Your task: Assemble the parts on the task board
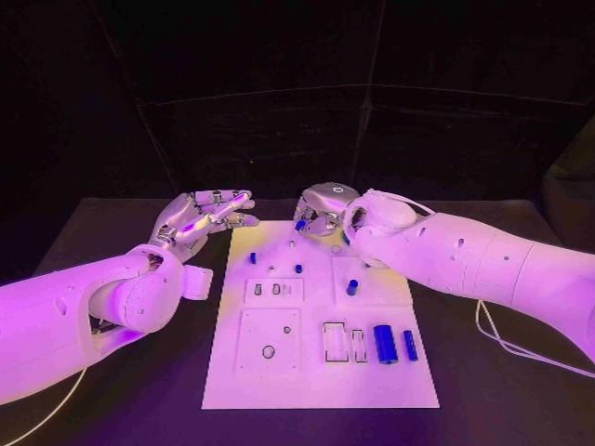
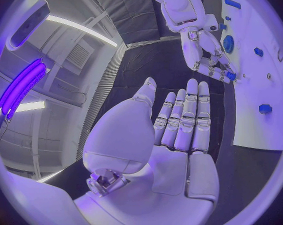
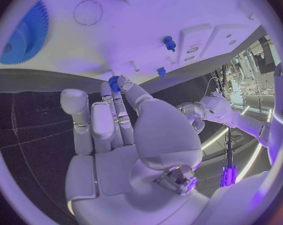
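I have the white task board (image 1: pixel 318 372) lying in the middle of the black tabletop (image 1: pixel 124 223), and I place everything else by it.

My right robot hand (image 1: pixel 322 212) sits over the board's far edge, near its middle. In the right wrist view it pinches a small blue gear (image 3: pixel 114 81) between thumb and fingertips (image 3: pixel 124 80), so that hand is holding a part. The left wrist view shows the same small blue piece at those fingertips, right at the board's edge.

My left robot hand (image 1: pixel 204 216) hangs just off the board's far left corner, over bare tabletop. In the left wrist view its fingers (image 2: pixel 186 116) lie straight and side by side, thumb apart, with nothing in the palm: a wide, empty hand.

On the board itself I see a blue peg (image 1: pixel 252 257) standing near the far left, another small blue peg (image 1: pixel 297 268) just beside it toward the middle, and a blue piece (image 1: pixel 352 287) lying tilted right of centre. Near the board's near right area 2 blue cylinders (image 1: pixel 385 344) lie side by side, next to 2 open slots (image 1: pixel 334 341). The right wrist view also shows a large blue gear (image 3: pixel 26 37) on the board.
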Controlling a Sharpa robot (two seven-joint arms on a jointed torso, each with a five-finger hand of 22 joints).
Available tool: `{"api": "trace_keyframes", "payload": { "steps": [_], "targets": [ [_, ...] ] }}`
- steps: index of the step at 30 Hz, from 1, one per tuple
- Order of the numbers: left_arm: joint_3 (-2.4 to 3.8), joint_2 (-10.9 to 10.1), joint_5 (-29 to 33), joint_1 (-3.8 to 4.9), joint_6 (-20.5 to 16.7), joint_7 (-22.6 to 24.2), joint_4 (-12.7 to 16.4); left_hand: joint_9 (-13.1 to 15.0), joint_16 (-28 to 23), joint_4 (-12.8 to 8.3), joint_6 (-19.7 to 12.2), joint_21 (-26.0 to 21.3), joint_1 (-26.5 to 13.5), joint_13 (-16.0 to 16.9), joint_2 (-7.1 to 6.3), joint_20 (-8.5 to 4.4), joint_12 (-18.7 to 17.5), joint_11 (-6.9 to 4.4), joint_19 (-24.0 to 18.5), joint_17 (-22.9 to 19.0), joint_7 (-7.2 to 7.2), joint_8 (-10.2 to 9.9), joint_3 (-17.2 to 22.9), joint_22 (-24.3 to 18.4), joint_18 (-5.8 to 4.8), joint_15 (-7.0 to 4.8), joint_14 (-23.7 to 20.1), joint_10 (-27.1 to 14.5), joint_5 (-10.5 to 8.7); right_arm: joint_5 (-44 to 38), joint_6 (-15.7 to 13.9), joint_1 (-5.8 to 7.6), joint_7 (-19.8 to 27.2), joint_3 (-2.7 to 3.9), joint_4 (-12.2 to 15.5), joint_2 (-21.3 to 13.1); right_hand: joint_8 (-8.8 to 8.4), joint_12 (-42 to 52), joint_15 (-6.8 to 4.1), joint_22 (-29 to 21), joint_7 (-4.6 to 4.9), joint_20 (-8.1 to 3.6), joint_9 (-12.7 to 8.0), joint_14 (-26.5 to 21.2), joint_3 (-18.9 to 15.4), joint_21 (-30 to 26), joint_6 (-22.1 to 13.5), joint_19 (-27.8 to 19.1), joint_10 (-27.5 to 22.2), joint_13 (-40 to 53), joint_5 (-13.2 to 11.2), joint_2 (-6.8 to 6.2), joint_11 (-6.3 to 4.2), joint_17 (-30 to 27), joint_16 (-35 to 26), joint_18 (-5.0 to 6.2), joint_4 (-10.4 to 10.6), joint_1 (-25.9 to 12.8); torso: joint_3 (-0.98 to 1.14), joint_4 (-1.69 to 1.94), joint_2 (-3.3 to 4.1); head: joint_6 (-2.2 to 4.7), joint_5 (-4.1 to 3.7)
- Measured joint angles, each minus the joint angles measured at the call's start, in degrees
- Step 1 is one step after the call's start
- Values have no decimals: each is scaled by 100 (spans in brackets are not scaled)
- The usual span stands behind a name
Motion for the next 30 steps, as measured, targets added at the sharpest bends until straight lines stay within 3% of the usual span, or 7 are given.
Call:
{"api": "trace_keyframes", "payload": {
  "steps": [15,25,30],
  "targets": [
    [0,22,-1,9,15,-23,-18,0,0,1,0,0,0,1,0,0,0,0,0,-1,0,0,0,0,0,0,0,0,0,-57,150,12,-59,5,-191,177,-1,0,0,-18,41,17,-1,0,101,22,-41,-17,-76,-2,0,-92,7,-14,0,1,28,-92,-1,1,0,-12,25],
    [0,24,-1,18,25,-41,-26,0,0,1,0,-23,0,1,0,0,0,0,0,-1,0,0,-1,-8,0,0,0,0,0,-77,181,3,-81,-1,-283,233,1,1,54,-128,90,72,-11,-11,240,21,-278,-72,-436,-12,-36,-204,104,-25,27,1,93,-204,-2,1,1,-18,43],
    [0,25,-1,20,30,-50,-27,0,0,1,0,-23,0,1,0,0,0,0,0,-2,0,0,-1,-8,-1,0,0,0,0,-82,182,3,-90,-1,-308,251,1,1,166,-243,206,148,-18,-21,207,-64,-657,-147,-858,-12,-89,-416,200,-107,27,0,173,-232,-2,1,3,-15,46]
  ]
}}
